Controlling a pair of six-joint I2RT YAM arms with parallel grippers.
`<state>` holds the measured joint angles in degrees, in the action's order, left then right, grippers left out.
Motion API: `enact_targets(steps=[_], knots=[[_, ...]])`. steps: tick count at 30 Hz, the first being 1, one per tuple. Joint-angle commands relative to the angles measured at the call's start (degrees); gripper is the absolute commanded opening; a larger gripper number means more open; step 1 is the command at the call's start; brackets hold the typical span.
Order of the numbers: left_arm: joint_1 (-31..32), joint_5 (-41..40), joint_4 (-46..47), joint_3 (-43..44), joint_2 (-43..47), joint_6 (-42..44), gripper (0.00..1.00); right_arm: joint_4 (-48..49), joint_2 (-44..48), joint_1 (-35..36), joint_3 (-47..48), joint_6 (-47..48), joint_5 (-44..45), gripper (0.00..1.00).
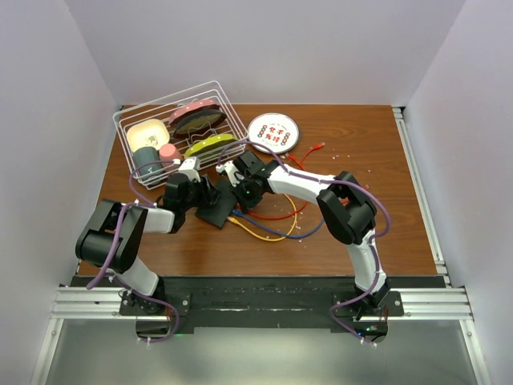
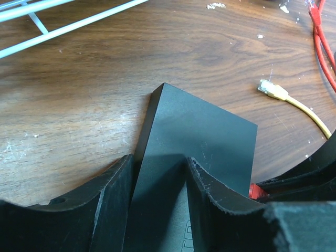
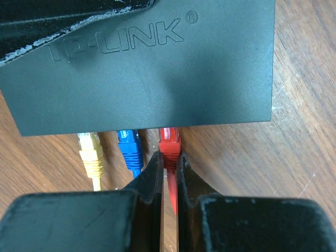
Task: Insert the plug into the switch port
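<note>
The switch (image 1: 218, 207) is a flat matte-black box on the wooden table, between both grippers. In the right wrist view the switch (image 3: 157, 73) carries TP-LINK lettering. My right gripper (image 3: 169, 156) is shut on the red plug (image 3: 169, 143), whose tip is at the port edge, beside a blue plug (image 3: 128, 147) and a yellow plug (image 3: 90, 152) sitting in ports. My left gripper (image 2: 157, 160) is shut on the switch (image 2: 205, 136), one finger on each side of its near end. The red plug (image 2: 254, 190) peeks out at the switch's right edge. The port itself is hidden.
A white wire dish rack (image 1: 180, 136) with dishes stands at the back left, and a round patterned white plate (image 1: 273, 132) is behind the switch. Red (image 1: 280, 215), yellow (image 1: 264, 234) and blue cables loop to the right. A loose yellow plug (image 2: 273, 90) lies nearby.
</note>
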<state>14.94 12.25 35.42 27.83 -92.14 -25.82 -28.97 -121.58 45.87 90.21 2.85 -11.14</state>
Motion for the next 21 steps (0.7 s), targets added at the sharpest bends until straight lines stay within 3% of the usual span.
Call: enact_targets(steps=[1,15,21], knots=[[6.24,12.62,-2.02,-1.2,-0.59,-3.09,0.42,25.44,5.21,1.33,1.02,-2.41,-4.68,0.0],[8.0,12.8,-2.28,-1.47,-0.15,-3.27,0.37,33.27,8.64,1.33,-3.38,-5.4,-5.03,0.0],[8.79,11.74,-2.81,-1.82,0.12,-2.74,0.36,30.04,7.06,1.33,0.83,-4.79,-6.44,0.0]])
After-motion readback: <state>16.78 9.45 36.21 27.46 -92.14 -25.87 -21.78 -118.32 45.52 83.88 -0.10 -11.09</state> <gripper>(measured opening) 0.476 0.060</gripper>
